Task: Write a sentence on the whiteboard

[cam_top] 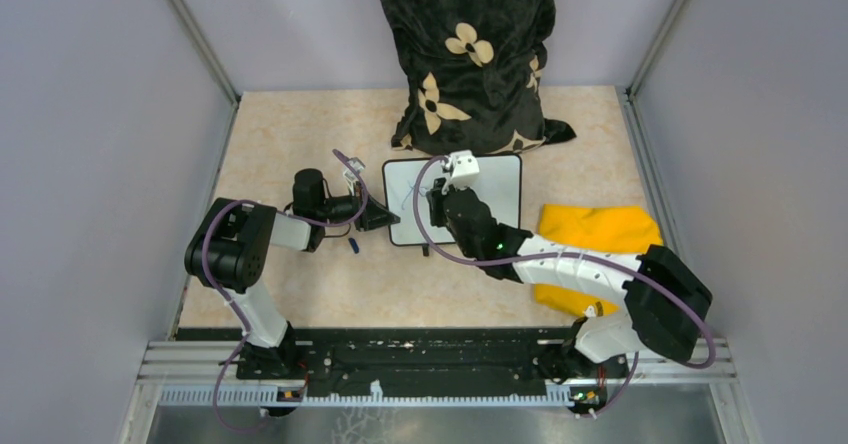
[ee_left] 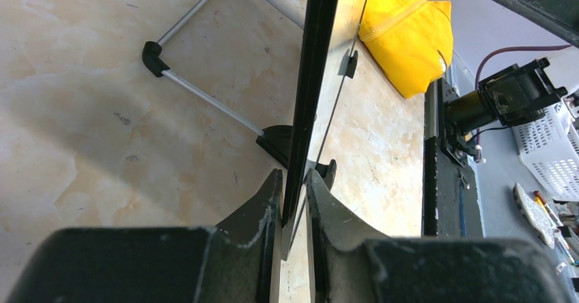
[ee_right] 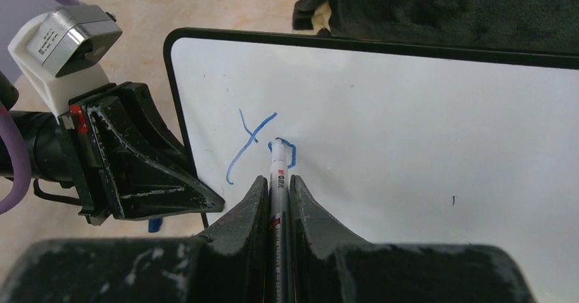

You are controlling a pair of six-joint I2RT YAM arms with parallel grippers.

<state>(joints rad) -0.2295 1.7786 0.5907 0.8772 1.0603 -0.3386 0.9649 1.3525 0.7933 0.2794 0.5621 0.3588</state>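
Observation:
The whiteboard (cam_top: 497, 196) stands on the table's middle, black-framed. My left gripper (cam_top: 384, 215) is shut on its left edge; the left wrist view shows the fingers (ee_left: 263, 204) clamping the thin black frame (ee_left: 314, 78). My right gripper (cam_top: 440, 206) is shut on a white marker (ee_right: 278, 173) whose tip touches the whiteboard (ee_right: 423, 132). The sentence is only begun: a blue "Y" (ee_right: 249, 142) and part of a second letter (ee_right: 291, 154) beside the tip. My left gripper also shows in the right wrist view (ee_right: 198, 199).
A yellow cloth (cam_top: 597, 239) lies right of the board, also in the left wrist view (ee_left: 406, 37). A black floral bag (cam_top: 470, 54) stands behind the board. A small blue cap (cam_top: 353, 246) lies on the table near my left gripper. The board's wire stand (ee_left: 198, 95) sits behind it.

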